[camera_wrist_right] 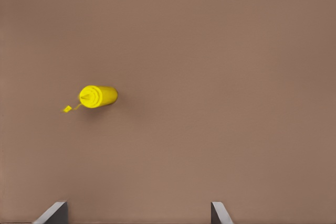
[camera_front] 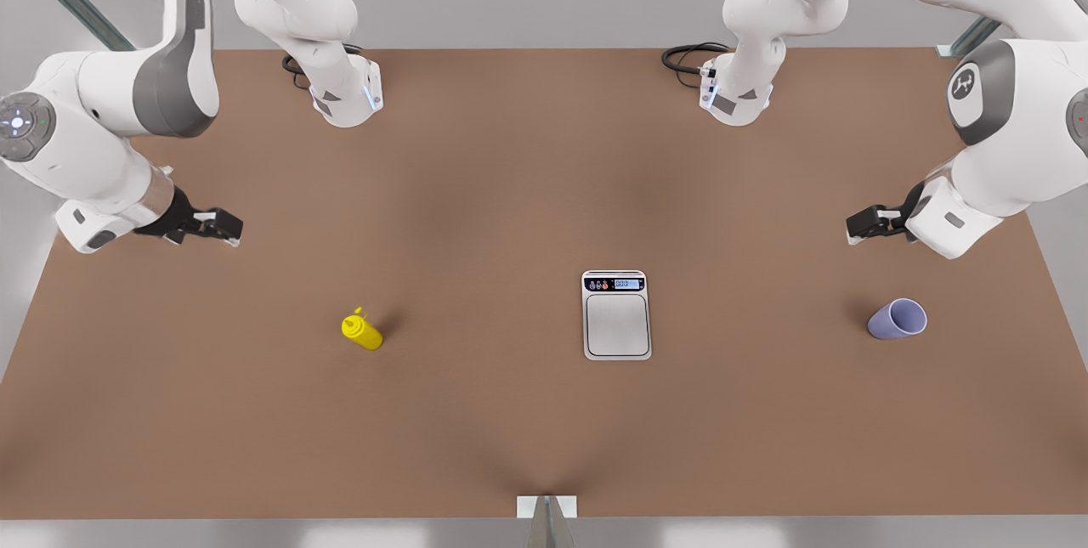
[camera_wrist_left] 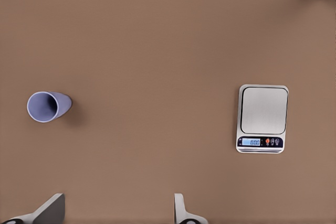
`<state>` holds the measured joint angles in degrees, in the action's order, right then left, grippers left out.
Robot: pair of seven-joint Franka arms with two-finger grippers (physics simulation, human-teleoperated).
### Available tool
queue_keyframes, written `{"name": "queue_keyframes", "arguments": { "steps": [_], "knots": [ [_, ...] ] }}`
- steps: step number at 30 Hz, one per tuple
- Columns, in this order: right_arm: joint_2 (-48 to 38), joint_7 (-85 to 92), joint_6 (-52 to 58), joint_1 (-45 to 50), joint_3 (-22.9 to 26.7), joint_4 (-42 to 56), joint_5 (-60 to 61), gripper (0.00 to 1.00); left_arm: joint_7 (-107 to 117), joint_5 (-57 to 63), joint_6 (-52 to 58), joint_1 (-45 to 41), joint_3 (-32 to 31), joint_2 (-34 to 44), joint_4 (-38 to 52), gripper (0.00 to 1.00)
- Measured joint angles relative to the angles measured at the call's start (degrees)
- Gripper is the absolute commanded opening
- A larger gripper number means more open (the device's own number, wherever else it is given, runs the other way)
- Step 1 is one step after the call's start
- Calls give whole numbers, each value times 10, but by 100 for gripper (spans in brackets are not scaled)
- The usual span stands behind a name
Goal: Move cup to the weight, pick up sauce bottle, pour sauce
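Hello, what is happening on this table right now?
Nothing is held yet. The left gripper hangs open above the table near the cup; the right gripper hangs open near the sauce bottle. The weight sits between them with a bare plate. The cup is not yet on it.

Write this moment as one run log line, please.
left gripper: open, above table near cup | right gripper: open, near sauce bottle | weight: bare | stage: nothing grasped

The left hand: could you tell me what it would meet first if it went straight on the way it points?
Likely bare table: the open left hand aims down between the cup and the weight, though depth is unclear.
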<state>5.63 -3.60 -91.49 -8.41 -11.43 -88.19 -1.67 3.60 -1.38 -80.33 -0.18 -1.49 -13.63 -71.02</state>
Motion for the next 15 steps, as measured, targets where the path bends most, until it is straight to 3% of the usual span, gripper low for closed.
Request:
{"name": "queue_keyframes", "arguments": {
  "steps": [3,7,10,12,15],
  "knots": [
    [10,0,0,-17,0,17,4,100,-1,1,0,4,1,-11,0,100],
    [13,1,57,13,-5,16,12,100,-134,7,-22,157,1,-105,2,100],
    [29,9,74,64,-9,30,16,100,-191,8,-128,199,4,-143,-24,100],
    [37,141,77,24,-5,43,20,100,-190,8,-212,216,5,-148,-75,100],
    [111,254,70,-87,-5,108,71,100,-189,7,-246,226,6,-181,-80,100]
  ]
}}
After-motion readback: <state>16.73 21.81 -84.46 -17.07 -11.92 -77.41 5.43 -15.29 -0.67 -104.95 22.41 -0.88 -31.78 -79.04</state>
